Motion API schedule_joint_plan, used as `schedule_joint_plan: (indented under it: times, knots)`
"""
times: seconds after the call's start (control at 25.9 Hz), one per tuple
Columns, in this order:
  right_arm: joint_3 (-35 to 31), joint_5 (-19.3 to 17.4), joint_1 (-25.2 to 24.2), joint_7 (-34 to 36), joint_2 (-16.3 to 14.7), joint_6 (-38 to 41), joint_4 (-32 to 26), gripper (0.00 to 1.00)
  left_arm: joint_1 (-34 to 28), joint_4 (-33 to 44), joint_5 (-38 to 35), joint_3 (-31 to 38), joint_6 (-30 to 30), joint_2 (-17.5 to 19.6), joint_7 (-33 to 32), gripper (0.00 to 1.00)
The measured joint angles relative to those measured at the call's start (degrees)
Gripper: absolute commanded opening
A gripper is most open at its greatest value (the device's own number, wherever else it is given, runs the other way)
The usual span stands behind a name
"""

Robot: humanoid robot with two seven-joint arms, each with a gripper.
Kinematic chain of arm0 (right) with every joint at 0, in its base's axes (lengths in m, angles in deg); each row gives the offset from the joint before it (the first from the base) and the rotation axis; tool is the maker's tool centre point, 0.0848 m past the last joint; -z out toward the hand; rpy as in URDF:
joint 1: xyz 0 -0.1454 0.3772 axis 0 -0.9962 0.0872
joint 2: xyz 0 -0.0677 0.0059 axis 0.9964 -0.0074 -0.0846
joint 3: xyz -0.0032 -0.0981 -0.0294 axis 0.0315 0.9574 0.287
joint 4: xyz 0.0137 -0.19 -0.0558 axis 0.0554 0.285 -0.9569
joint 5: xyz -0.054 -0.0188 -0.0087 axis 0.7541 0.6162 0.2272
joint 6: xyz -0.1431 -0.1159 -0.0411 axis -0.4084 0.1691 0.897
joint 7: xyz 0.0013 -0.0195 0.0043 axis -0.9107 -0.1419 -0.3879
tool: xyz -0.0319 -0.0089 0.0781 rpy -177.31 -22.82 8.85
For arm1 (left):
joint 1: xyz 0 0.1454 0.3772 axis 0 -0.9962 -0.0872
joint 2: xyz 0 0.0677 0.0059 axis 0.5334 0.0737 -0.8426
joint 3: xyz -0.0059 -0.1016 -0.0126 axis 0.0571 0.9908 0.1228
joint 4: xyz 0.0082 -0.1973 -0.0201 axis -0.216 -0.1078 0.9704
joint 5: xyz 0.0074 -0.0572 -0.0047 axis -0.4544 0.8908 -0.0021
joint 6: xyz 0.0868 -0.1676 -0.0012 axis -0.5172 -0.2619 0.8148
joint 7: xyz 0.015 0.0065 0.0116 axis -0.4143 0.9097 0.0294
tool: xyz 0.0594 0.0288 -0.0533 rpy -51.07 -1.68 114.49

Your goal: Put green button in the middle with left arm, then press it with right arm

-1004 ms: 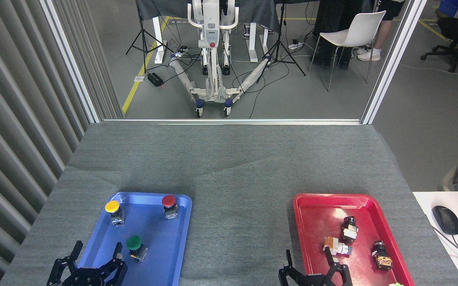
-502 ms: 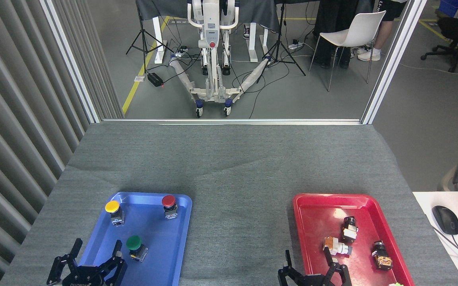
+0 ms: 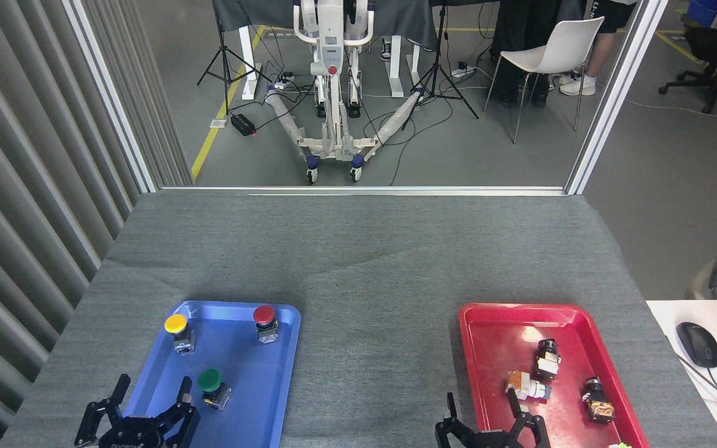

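The green button (image 3: 211, 385) stands upright in the near part of the blue tray (image 3: 253, 398), its round green cap on a small grey block. My left gripper (image 3: 150, 390) is open at the tray's near left corner, its right finger a short way left of the button and not touching it. My right gripper (image 3: 482, 409) is open at the bottom edge, straddling the near left rim of the red tray (image 3: 495, 330). The middle (image 3: 377, 367), a bare patch of grey fabric, lies between the two trays.
A yellow button (image 3: 177, 330) and a red button (image 3: 264, 321) stand at the blue tray's far end. The red tray holds several small switch parts (image 3: 545, 358). A mouse (image 3: 697, 343) lies on a white desk at right. A slatted wall runs along the left.
My left gripper has not moved. The right gripper and all the buttons have stayed put.
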Motion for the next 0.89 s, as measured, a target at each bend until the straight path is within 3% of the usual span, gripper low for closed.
schedule_joint_plan:
  times: [0.89]
  knots:
    - [-0.1, 0.0, -0.1, 0.0, 0.0, 0.1, 0.0, 1.00, 1.1, -2.8, -0.1, -1.4, 2.4, 0.2, -0.9, 0.99]
